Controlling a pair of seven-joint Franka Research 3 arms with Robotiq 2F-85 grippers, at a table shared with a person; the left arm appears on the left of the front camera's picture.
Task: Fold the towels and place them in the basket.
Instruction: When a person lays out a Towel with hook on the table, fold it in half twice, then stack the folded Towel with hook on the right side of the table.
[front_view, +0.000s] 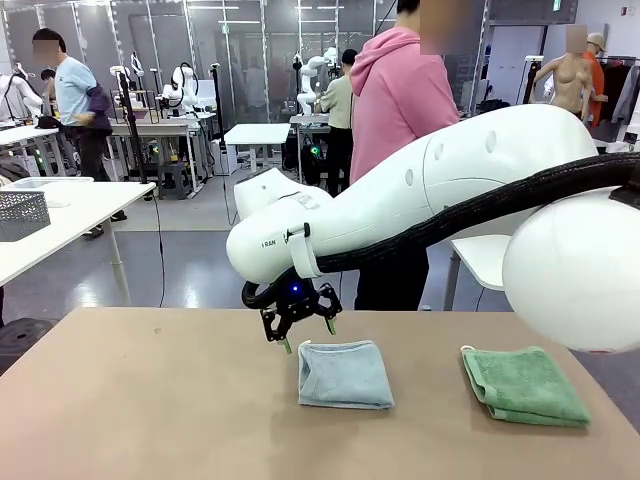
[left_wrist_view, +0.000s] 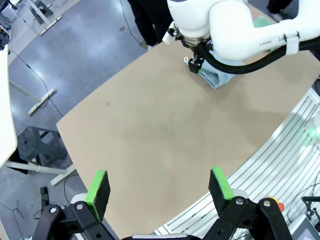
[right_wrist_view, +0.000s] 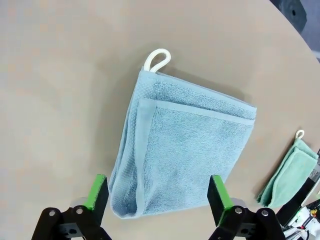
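The right gripper (front_view: 306, 334) hovered with jaws spread and empty above the folded grey-blue towel (right_wrist_view: 182, 150); the green towel (front_view: 524, 385) lay well apart. The left gripper (left_wrist_view: 159, 189) was released.

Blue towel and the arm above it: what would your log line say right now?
right gripper: open, above folded grey-blue towel | left gripper: open | green towel: folded on table

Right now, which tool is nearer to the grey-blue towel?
The right tool: it hovers open just above the grey-blue towel, at its near-left corner. The left tool is open too, far off over the table's opposite edge.
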